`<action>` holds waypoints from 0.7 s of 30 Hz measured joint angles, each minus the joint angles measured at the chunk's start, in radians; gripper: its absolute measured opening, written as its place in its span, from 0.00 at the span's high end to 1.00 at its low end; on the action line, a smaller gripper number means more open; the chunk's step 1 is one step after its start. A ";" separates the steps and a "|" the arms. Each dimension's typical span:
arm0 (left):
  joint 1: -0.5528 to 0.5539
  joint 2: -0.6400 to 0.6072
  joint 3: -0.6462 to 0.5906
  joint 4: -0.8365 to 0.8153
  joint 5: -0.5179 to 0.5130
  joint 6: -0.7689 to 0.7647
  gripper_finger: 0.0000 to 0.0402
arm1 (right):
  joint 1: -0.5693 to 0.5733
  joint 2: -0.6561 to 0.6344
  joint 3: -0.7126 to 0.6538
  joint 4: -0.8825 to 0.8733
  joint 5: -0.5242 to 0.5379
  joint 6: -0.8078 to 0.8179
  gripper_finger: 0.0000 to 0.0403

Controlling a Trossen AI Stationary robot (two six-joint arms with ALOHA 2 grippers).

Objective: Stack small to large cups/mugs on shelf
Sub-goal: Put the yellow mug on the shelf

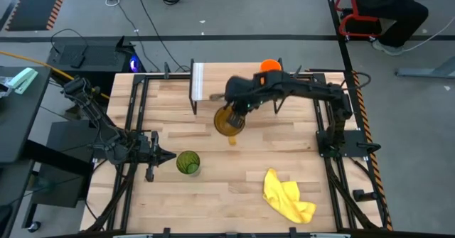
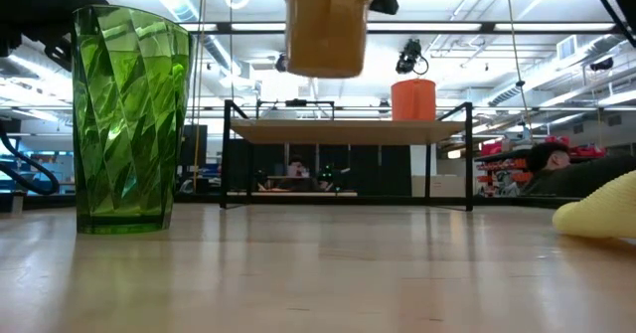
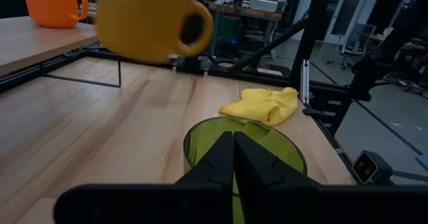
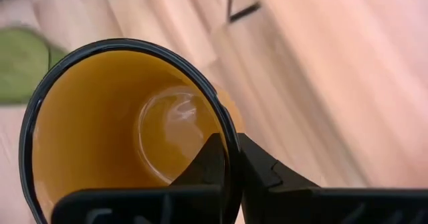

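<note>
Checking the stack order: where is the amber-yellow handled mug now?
High view: the amber-yellow handled mug hangs mid-table in the right gripper, just before the wooden shelf, clear of the tabletop.

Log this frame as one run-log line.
right gripper: shut on amber mug rim, held above table | left gripper: shut, beside green tumbler | orange cup: on shelf | stage: mug in transit

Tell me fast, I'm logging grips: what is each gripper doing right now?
Left gripper: closed on the green tumbler rim, tumbler standing on the table.
Right gripper: closed on the amber-yellow mug rim, mug held in the air.
</note>
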State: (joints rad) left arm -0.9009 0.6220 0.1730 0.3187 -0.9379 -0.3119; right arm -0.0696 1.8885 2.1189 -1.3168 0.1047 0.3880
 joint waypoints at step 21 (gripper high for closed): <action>0.000 0.000 0.000 -0.003 0.000 0.006 0.95 | -0.397 0.000 0.120 -0.043 -0.108 -0.127 0.96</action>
State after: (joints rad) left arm -0.9009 0.6220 0.1730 0.3157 -0.9379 -0.3057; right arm -0.4669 1.8889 2.2387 -1.3596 -0.0030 0.2610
